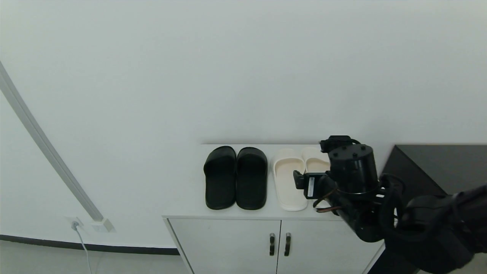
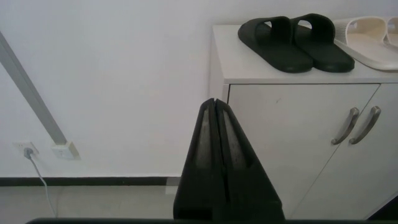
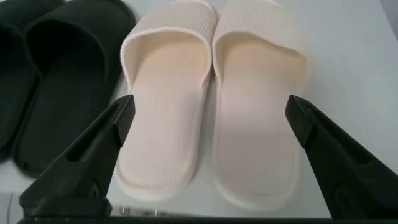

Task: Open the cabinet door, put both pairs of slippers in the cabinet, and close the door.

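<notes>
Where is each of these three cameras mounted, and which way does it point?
Head view: on the robot's head, facing forward and down at the cabinet with black slippers and cream slippers on top; right arm shows at right.
Left wrist view: on the left wrist, low, facing the cabinet doors; shut left gripper in front.
Right wrist view: on the right wrist, looking down on the cream slippers, open right gripper framing them.
Shared: all three show both slipper pairs.
</notes>
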`<state>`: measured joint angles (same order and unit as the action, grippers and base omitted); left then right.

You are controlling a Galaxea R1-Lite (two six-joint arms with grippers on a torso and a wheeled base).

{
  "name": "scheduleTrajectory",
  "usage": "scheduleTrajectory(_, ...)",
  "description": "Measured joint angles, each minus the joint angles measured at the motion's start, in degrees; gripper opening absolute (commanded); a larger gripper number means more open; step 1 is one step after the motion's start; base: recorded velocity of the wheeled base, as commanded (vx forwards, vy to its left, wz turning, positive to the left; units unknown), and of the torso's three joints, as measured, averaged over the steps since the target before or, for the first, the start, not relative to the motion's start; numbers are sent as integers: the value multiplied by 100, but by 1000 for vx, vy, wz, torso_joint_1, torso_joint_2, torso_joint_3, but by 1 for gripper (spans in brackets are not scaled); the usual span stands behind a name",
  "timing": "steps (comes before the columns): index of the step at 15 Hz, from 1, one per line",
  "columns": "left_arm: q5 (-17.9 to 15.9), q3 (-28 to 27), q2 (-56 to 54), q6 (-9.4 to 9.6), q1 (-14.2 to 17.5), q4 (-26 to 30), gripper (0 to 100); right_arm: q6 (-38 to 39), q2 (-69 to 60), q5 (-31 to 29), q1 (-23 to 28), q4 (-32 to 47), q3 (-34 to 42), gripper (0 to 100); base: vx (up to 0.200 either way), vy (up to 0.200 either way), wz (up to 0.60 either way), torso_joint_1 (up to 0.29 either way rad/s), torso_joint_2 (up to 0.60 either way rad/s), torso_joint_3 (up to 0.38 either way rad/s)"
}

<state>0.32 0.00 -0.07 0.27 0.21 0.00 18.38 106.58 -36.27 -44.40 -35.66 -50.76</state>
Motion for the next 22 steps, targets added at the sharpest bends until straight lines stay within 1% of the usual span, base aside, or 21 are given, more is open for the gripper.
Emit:
scheduleTrajectory(3, 0, 0, 0, -6, 1, 0, 0, -60, 640, -55, 71, 0, -618, 100, 0, 0, 0, 0, 0, 0)
scheduleTrajectory(6, 1, 0, 0, -16, 1, 0, 0, -161, 1142, 4, 345, 5, -1109, 100, 0, 0, 0, 0, 0, 0)
scheduleTrajectory(8, 1, 0, 0, -24, 0, 0, 0, -279, 1376, 167, 538, -4, -1313, 100, 0, 0, 0, 0, 0, 0)
scheduleTrajectory(10, 1, 0, 0, -27, 4, 0, 0, -300, 1517, 391, 621, -4, -1492, 100, 0, 0, 0, 0, 0, 0)
scheduleTrajectory(14, 0, 0, 0, -27, 4, 0, 0, -344, 1783, 435, 714, -4, -1844, 100, 0, 0, 0, 0, 0, 0)
scheduleTrajectory(15, 0, 0, 0, -27, 4, 0, 0, -372, 1840, 435, 714, -6, -1911, 0, 0, 0, 0, 0, 0, 0)
scheduleTrajectory(22, 4, 0, 0, -27, 4, 0, 0, -424, 1963, 428, 757, -15, -2027, 0, 0, 0, 0, 0, 0, 0)
